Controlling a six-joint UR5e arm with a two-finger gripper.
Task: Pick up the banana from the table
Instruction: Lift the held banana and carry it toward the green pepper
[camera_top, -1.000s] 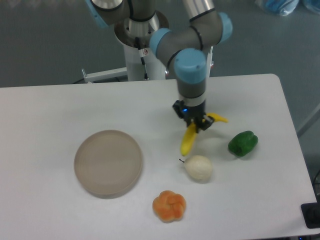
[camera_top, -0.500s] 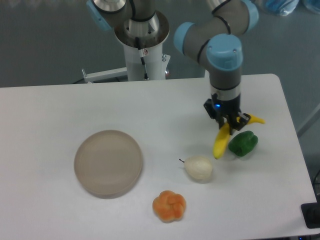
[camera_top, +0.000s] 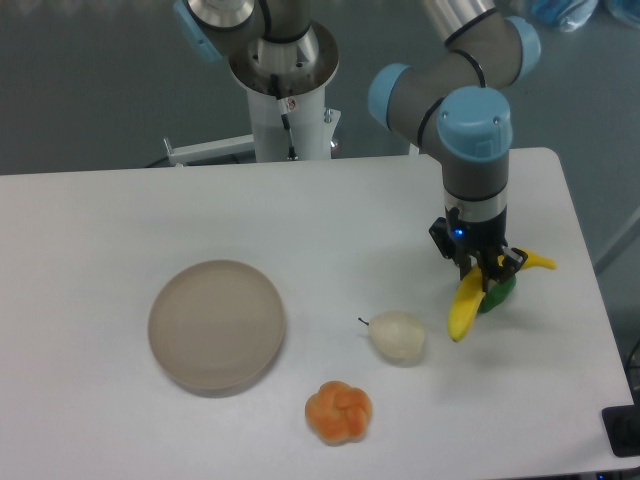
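Shifted right — banana in pincer.

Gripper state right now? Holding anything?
Gripper: closed on the banana, gripped near its middle, an end sticking out on each side.

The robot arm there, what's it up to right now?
The gripper is shut on the banana, gripping it near the middle and holding it over the right side of the table. The banana hangs in front of a green pepper, hiding most of it. A pale pear-like fruit, an orange lobed fruit and a round tan plate sit on the table untouched.
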